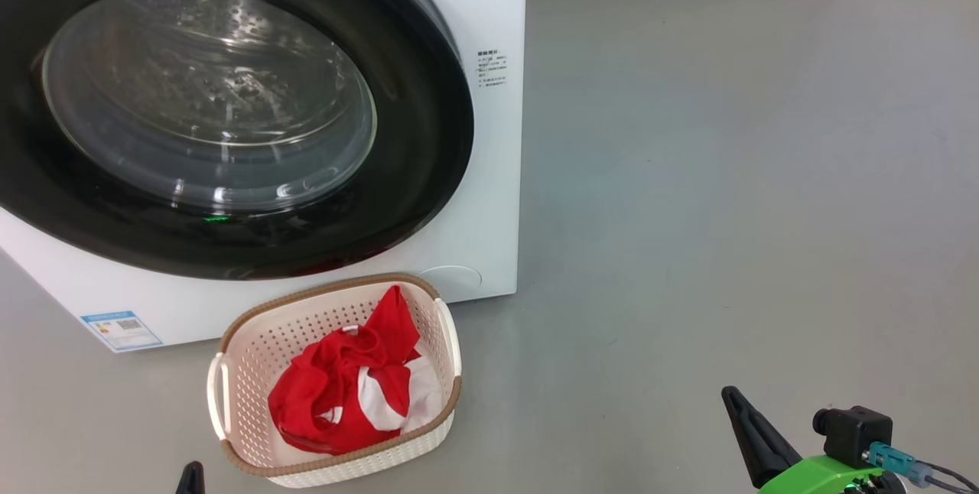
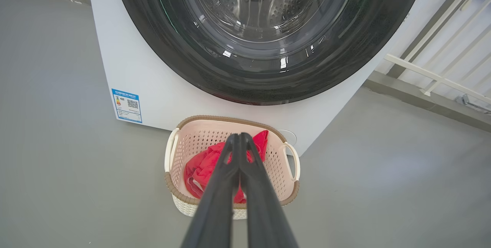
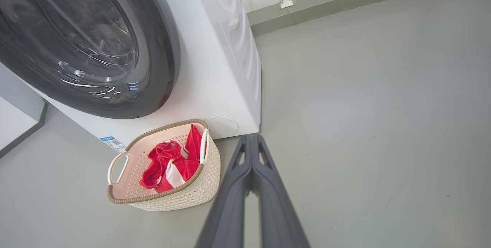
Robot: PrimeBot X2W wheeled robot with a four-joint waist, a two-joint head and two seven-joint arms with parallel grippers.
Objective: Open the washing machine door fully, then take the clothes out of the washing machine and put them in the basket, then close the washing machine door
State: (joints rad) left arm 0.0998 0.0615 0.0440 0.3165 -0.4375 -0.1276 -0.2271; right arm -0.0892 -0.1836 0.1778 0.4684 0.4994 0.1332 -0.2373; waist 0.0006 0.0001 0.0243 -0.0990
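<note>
Door (image 1: 206, 96) sits flush on the washer (image 1: 497, 173). Red and white clothes (image 1: 344, 391) lie heaped in the basket (image 1: 252, 326) on the floor just in front. My left claw (image 2: 239, 136) and right claw (image 3: 251, 137) are clenched, empty. All steps look done; next I only need to keep clear.

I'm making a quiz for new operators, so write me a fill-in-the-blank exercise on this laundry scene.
1. The washing machine door is ____ on the washing machine.
2. The basket stands on the floor in ____ of the washing machine.
3. The clothes lie ____ the basket.
4. The left hand and the right hand are both shut and hold ____.
Missing words: closed; front; inside; nothing.
</note>
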